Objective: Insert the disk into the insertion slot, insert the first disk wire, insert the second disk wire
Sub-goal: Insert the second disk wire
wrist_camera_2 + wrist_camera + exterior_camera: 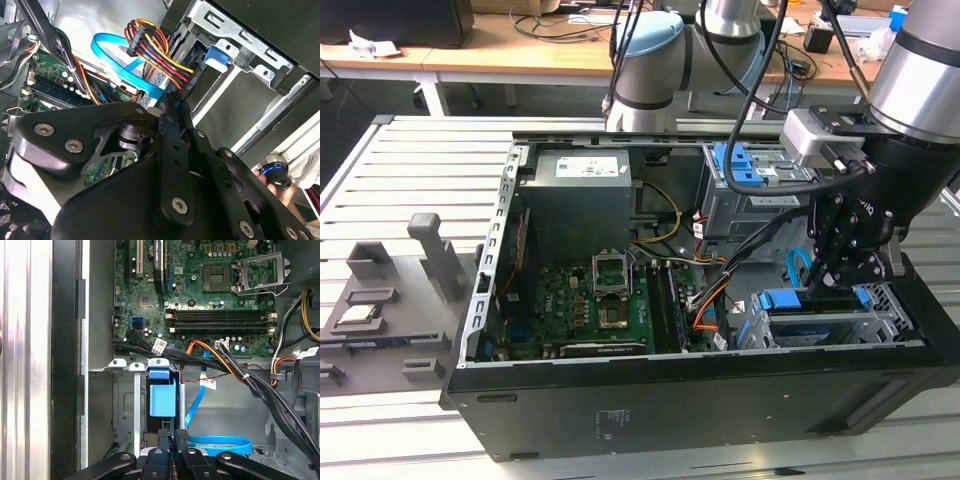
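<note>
So the arm's gripper (847,268) is reaching down into the open PC case (700,400), right over the low drive bay (880,325) at the exterior view's right. The hard drive in its blue frame (795,302) is sitting inside that perforated grey insertion slot, with the blue edge showing along the top. In the first wrist view the blue frame tab (162,397) is lying in the bay just ahead of the fingertips (181,436), which are looking pinched nearly together on something thin.

In the second wrist view the fingers (172,112) are closing around the flat light-blue cable (112,55) close to the drive's end, and that cable is looping back up toward the motherboard (50,90). The red-orange-yellow wire bundle (160,52) with its black plug (190,80) is hanging right beside it, touching the bay's edge; I can't tell if it's seated. The taller cage with the blue latch (745,165) is sitting farther back.
</note>
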You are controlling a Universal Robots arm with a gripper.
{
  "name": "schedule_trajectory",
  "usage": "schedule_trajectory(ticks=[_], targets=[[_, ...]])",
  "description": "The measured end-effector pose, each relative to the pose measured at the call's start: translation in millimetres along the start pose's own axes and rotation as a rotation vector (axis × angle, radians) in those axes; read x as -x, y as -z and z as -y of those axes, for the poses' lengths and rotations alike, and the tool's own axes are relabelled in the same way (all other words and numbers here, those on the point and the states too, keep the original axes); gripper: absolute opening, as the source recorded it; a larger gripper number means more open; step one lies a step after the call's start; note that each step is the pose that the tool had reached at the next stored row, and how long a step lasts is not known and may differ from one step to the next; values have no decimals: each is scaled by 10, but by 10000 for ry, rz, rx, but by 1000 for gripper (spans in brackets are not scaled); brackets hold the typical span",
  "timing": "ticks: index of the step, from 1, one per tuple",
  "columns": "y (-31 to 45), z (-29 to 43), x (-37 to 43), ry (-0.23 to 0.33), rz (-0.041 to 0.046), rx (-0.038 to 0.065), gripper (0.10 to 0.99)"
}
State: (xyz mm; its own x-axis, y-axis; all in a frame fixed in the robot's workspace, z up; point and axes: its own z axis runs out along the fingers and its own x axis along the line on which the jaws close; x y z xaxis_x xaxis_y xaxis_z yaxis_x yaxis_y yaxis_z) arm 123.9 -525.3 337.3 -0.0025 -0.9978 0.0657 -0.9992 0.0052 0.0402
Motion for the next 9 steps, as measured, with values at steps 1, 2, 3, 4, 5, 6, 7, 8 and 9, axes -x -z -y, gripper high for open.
schedule_trajectory(ticks=[1,2,3,4,5,6,7,8,9], targets=[[0,0,0,0,0,1,235],[0,0,0,0,-1,2,235],[7,0,0,0,-1,2,235],[33,-1,-2,0,7,2,235],[110,-5,-6,0,-3,2,235],[194,-8,-2,0,-2,2,235],[283,-11,12,0,-3,2,220],[320,-13,14,0,-4,2,220],[356,-15,15,0,-3,2,153]])
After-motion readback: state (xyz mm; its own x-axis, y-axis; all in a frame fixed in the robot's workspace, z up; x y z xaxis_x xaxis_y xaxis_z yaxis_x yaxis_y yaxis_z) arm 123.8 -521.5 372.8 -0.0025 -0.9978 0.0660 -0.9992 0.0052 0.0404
